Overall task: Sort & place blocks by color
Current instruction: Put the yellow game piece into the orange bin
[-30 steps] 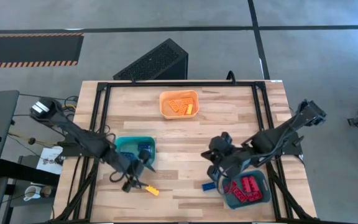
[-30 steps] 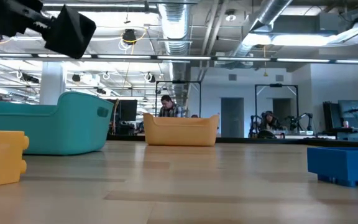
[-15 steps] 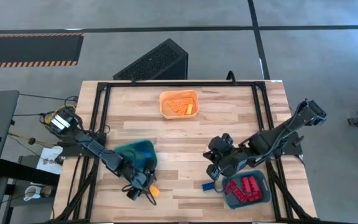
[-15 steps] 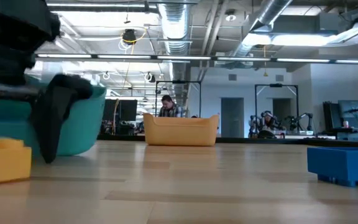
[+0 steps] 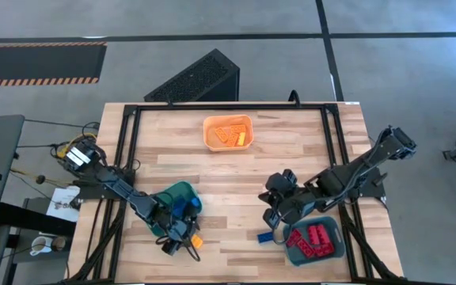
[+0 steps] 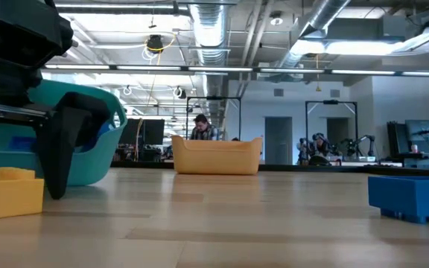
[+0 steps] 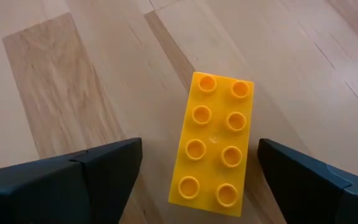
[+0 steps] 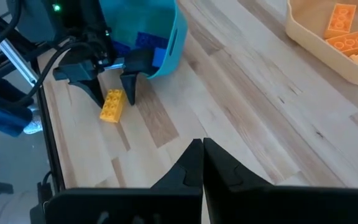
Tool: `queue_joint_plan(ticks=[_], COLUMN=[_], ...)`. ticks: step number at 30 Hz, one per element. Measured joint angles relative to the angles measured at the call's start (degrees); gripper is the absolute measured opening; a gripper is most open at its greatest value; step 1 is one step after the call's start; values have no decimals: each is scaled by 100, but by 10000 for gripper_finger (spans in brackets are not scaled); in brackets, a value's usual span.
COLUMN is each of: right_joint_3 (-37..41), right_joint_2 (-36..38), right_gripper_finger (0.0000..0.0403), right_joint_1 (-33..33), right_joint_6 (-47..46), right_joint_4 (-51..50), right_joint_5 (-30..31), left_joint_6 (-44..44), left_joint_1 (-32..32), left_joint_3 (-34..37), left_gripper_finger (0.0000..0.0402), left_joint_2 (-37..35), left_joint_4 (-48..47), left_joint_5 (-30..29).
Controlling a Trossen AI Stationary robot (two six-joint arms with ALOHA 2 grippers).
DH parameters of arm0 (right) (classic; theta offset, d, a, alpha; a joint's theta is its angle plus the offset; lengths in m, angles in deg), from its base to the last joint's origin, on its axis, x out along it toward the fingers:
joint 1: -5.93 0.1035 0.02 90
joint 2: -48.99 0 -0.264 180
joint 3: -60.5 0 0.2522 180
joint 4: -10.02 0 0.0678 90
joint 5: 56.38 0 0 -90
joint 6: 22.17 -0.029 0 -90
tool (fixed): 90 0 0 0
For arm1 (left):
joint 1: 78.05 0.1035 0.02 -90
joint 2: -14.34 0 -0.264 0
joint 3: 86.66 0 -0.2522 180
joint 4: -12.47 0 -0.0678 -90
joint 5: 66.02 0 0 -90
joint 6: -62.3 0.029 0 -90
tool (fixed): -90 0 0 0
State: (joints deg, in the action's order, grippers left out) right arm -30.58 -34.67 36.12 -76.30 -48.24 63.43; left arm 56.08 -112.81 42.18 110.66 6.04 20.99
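A yellow block [image 7: 216, 146] lies flat on the wooden table, studs up, near the front left. My left gripper [image 7: 199, 163] is open and low over it, one finger on each side of the block with a gap on both sides; the right wrist view shows the left gripper [image 8: 109, 87] the same way. A blue block [image 5: 267, 236] lies on the table near the front right. My right gripper [image 8: 202, 155] is shut on nothing and hangs above the table just beyond the blue block.
The left teal bin [image 5: 179, 194], holding blue blocks, stands tilted right behind my left gripper, with the left arm lying across it. An orange bin [image 5: 228, 132] with orange blocks stands at the far middle. A second teal bin [image 5: 293, 252] holds red blocks at the front right.
My left gripper has come down and toward the near edge, tipping further downward, until its fingers stand on either side of the yellow block. The teal bin beside it has tipped up from flat to tilted. My right arm has kept still.
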Motion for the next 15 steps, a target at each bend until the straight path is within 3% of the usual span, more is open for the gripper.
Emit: queue_joint_plan(ticks=[11,15], right_joint_3=[0,-2], right_joint_2=[0,0], right_gripper_finger=[16,16], right_joint_1=[3,3], right_joint_6=[1,-75], right_joint_4=[2,4], right_joint_5=[-17,-40], left_joint_6=[7,16], left_joint_1=[-2,-17], left_joint_3=[-10,-268], left_gripper_finger=[311,311], left_joint_2=[-32,-108], left_joint_4=[-107,-870], left_joint_5=[22,-100])
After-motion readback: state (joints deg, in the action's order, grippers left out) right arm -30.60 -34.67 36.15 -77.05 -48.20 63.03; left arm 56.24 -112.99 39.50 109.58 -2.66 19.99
